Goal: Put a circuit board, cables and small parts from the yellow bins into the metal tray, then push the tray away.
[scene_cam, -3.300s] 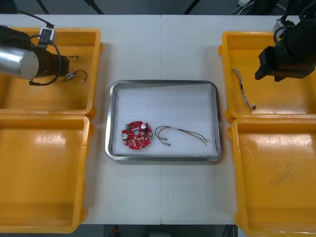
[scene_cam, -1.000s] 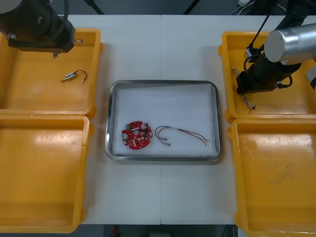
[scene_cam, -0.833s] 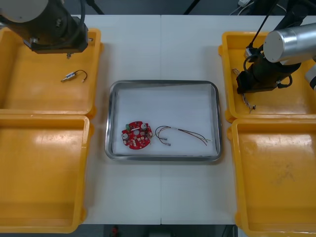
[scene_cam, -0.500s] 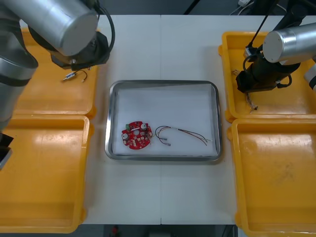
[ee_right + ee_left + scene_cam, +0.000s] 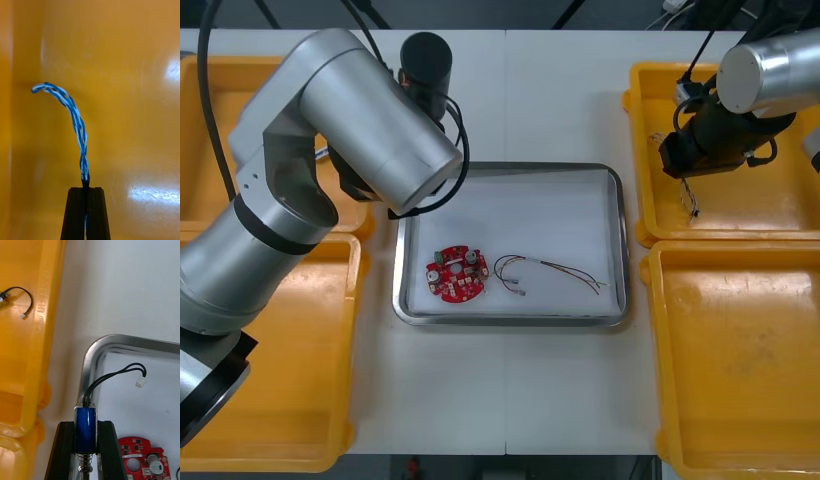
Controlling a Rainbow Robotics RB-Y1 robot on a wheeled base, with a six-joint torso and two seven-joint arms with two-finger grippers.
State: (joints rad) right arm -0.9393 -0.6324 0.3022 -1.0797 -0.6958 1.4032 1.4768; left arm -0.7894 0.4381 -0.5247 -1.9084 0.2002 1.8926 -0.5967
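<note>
Spotter: Your light table (image 5: 510,400) carries four bins. The two that matter are the far left yellow bin (image 5: 220,190) and the far right yellow bin (image 5: 770,200). The rectangular metal tray (image 5: 510,167), white inside, sits between the two sides.

Operator: Which arm is nearer the tray?

Spotter: Your left one, clearly. The left gripper (image 5: 86,424) hangs over the tray's left rim, a little short of its far-left corner. It is clamped on a small blue cylindrical metal part (image 5: 86,414) with black leads. The part's long axis runs along the fingers, and the leads arch off the fingertips above the white floor. So your drop zone lies to the robot's right of the fingertips, a short way inward.

Operator: Anything in the way there?

Spotter: The round red circuit board (image 5: 458,274) lies in the tray's near-left part, on the robot's side of that gripper. The thin black and red cable (image 5: 550,268) lies just beside the board, toward the middle. The far half of the floor is bare, so I'd judge you should move inward rather than back toward you.

Operator: And the right arm?

Spotter: The right gripper (image 5: 685,165) is above the far right yellow bin, pinched tight on a twisted blue and white cable (image 5: 691,198) that trails from its fingertips. I cannot tell whether the cable's free end clears the bin floor. The tray lies to that gripper's left, across the bin wall.
</note>
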